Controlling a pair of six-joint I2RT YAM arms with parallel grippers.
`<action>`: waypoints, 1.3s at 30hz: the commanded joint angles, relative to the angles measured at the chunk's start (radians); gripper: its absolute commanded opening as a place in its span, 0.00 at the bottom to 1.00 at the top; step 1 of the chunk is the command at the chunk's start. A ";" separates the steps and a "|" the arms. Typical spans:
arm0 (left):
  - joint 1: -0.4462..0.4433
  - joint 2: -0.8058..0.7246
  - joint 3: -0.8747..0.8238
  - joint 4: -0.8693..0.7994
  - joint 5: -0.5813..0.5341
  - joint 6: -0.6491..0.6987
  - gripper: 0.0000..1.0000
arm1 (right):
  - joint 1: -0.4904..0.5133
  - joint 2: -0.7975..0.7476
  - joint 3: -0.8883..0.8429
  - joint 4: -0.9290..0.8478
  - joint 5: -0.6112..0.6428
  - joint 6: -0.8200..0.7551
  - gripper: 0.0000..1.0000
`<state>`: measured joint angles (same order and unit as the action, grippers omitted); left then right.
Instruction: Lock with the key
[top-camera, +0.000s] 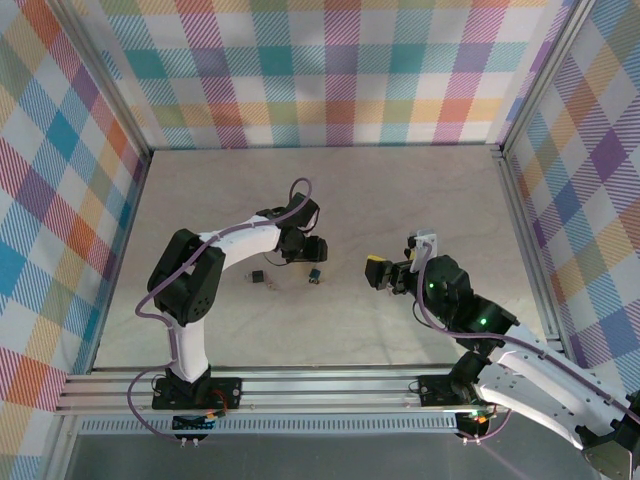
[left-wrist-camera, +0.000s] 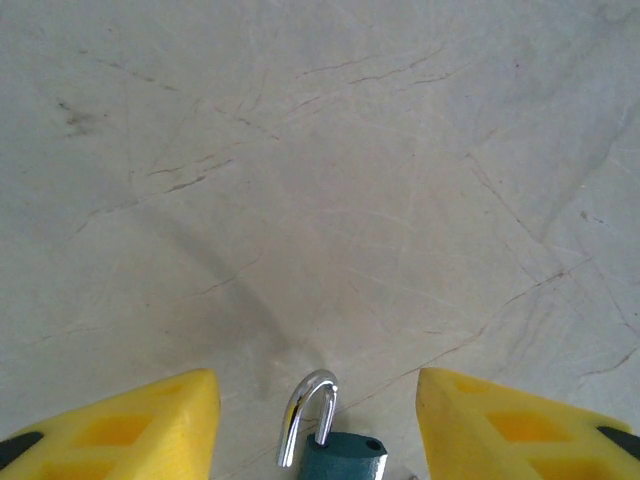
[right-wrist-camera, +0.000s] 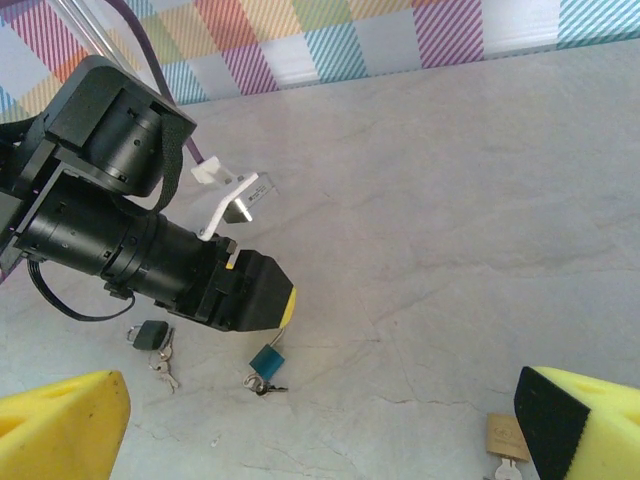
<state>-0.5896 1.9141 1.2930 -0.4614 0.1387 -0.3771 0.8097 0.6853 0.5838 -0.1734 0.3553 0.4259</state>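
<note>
Left end effector (left-wrist-camera: 318, 430) open, poised over teal padlock (left-wrist-camera: 342, 458) lying on worktop (left-wrist-camera: 350, 200), shackle (left-wrist-camera: 305, 415) raised. Key (right-wrist-camera: 262, 384) seemingly in its base. Right end effector (right-wrist-camera: 320, 420) open, well apart. Step: grasp approach. Next: descend, pinch lock body squarely.

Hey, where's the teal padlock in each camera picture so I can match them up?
Top external: teal padlock mid-frame, just below the left claw.
Left wrist: bottom edge, centre, inside the open claw.
Right wrist: lower left of centre, under the claw's yellow tip.
Shared landmark: the left claw, right next to it.
</note>
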 joint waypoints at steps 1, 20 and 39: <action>-0.010 0.019 -0.014 0.015 0.028 0.001 0.53 | -0.009 -0.004 -0.006 0.027 -0.001 -0.007 0.99; -0.013 0.042 -0.028 0.002 0.033 0.020 0.41 | -0.009 -0.001 -0.008 0.027 0.008 -0.012 0.99; -0.016 0.031 -0.047 0.027 0.042 0.013 0.26 | -0.009 -0.001 -0.008 0.026 0.010 -0.012 0.99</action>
<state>-0.5938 1.9408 1.2644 -0.4442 0.1555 -0.3729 0.8097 0.6853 0.5835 -0.1730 0.3557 0.4255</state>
